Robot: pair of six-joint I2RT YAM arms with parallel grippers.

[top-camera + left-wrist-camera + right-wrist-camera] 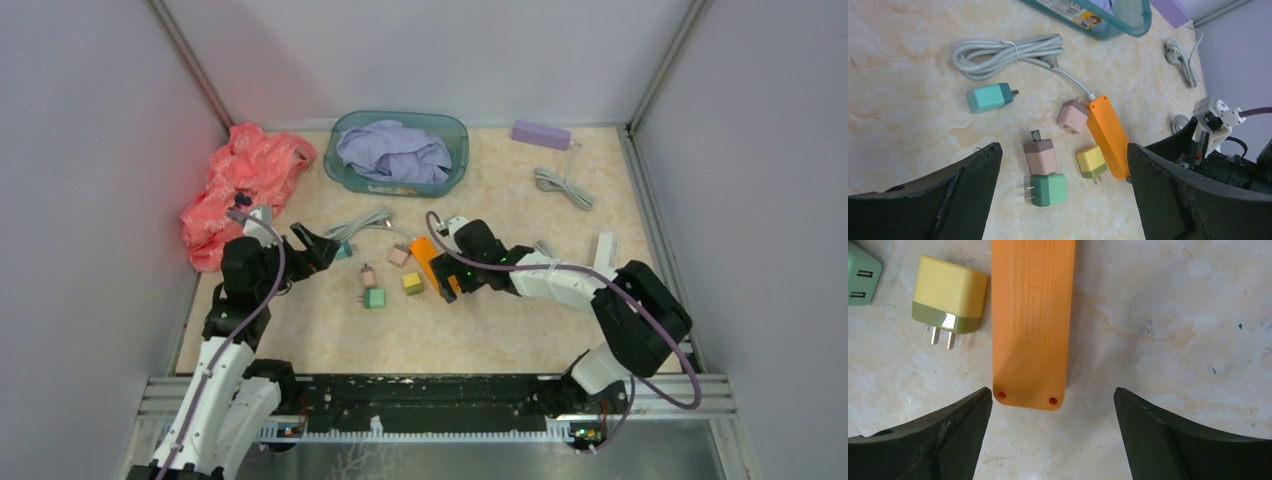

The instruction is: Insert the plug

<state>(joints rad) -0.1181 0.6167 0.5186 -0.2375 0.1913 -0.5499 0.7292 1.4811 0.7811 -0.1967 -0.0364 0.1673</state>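
1. Right fingers (928,440): spread wide, gripping nothing and touching nothing. They straddle the near end of the orange power strip (1032,325), which lies flat on the tabletop (1173,340), left of centre in the gap. This alignment suits a grip across the strip's width, probably to steady or turn it.
2. The strip's visible face carries a moulded label and two screw holes. No sockets show, so it likely lies socket side down.
3. Just beside the strip, ahead of one finger, the yellow plug (950,295) lies on its side, prongs pointing back toward the fingers.
4. Left fingers (938,200): also wide apart and empty, held above the tabletop. Ahead of their gap, a pink plug (1040,156) and a green plug (1048,190) lie close together.
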